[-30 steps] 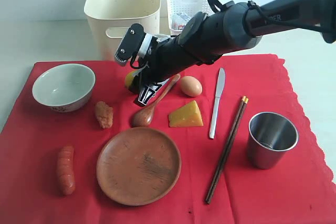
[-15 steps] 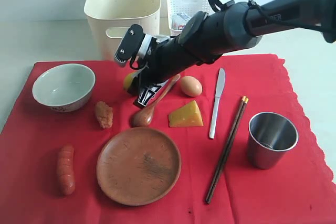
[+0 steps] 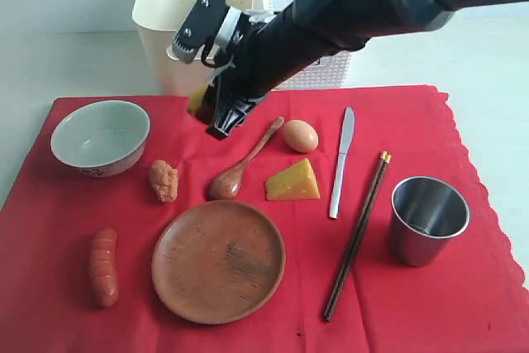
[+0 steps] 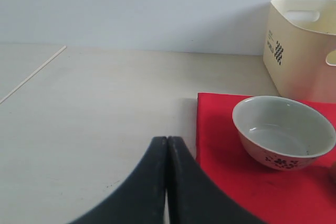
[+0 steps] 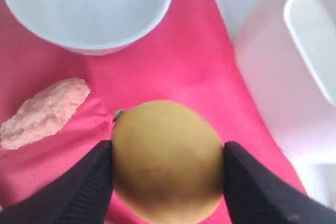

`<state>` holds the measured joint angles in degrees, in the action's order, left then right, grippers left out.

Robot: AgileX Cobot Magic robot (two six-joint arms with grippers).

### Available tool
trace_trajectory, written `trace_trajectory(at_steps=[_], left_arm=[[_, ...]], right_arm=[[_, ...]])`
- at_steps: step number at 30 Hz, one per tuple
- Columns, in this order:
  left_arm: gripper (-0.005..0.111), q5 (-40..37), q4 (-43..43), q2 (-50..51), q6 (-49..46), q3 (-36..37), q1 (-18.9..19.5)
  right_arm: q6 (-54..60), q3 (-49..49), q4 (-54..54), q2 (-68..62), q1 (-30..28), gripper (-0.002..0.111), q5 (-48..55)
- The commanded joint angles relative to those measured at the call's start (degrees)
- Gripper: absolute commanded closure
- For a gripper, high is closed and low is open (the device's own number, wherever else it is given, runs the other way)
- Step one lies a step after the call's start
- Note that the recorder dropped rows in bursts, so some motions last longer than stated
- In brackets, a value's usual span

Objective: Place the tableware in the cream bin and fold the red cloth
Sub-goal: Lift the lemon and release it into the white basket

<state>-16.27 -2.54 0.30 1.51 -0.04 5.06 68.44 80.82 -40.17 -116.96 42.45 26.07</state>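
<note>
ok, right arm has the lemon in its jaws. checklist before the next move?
1. Lemon clamped in right gripper: ok.
2. Lemon lifted off red cloth: ok, seemingly.
3. Left gripper shut, parked off the cloth beside white bowl: ok.
4. Room for it in white basket: cannot tell, the arm covers it.
5. Cream bin loaded: not ok, nothing visible inside.

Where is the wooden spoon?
Look at the big red cloth. Near its middle, just behind the round wooden plate, lies the brown wooden spoon. It is the only long-handled thing with a rounded bowl, left of the yellow cheese.
</note>
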Motion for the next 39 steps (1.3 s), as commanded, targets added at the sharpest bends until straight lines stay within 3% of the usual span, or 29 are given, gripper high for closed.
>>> trace_trajectory(at_steps=[1,14,28,34,39], left_arm=[[0.106,0.5,0.2,-0.3,0.5,0.0,0.2],[0.106,0.5,0.2,-0.3,0.5,0.0,0.2],[0.106,0.5,0.2,-0.3,0.5,0.0,0.2],[0.106,0.5,0.2,-0.3,0.5,0.0,0.2],[0.106,0.5,0.2,-0.3,0.5,0.0,0.2]], right_arm=[[-18.1,0.2,11.1,5.3,-1.3,0.108,1.6],[-40.2,0.1,31.4,10.2,-2.2,0.108,2.8],[-77.4,0.1,72.7,13.3,-2.5,0.108,12.3],[-79.2,0.1,73.6,13.0,-9.5,0.108,9.1],[-80.6,0.1,71.6,11.3,-16.0,0.108,-3.7]])
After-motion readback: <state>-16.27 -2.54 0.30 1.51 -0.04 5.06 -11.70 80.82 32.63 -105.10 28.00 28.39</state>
